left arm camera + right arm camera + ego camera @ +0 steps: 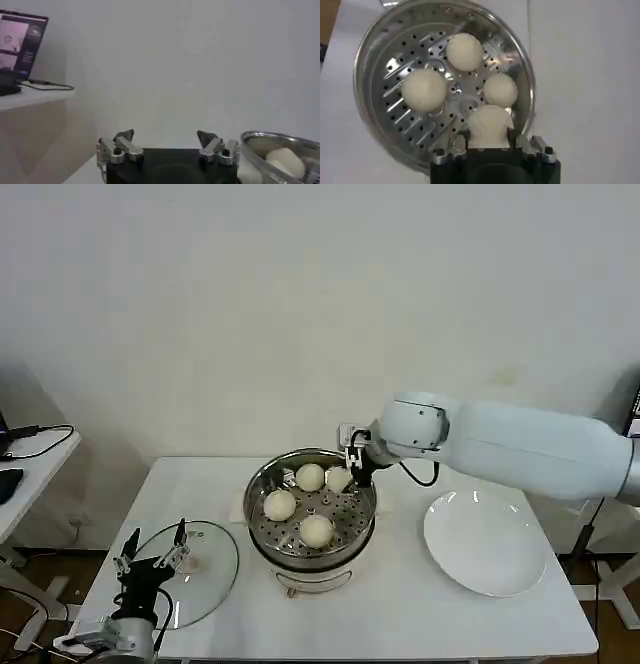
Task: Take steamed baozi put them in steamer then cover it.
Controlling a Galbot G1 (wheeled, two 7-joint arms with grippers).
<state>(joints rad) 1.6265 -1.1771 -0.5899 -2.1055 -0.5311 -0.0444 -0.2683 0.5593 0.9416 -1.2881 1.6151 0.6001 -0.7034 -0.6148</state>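
Observation:
The steamer (262, 484) stands mid-table, a shiny pot with a perforated tray (395, 60). Three steamed baozi lie on the tray (310, 476) (279, 505) (316, 530). My right gripper (350, 472) hangs just over the far right side of the tray, shut on another baozi (490, 125) whose sides are pressed flat between the fingers. The cover (205, 579), a glass lid, lies flat on the table left of the steamer. My left gripper (152, 546) hovers over the cover's near left part, open and empty (167, 142).
A white plate (487, 542) sits on the table right of the steamer. A side desk with a laptop (22, 47) and cables stands to the left. The table's front edge lies close below the cover.

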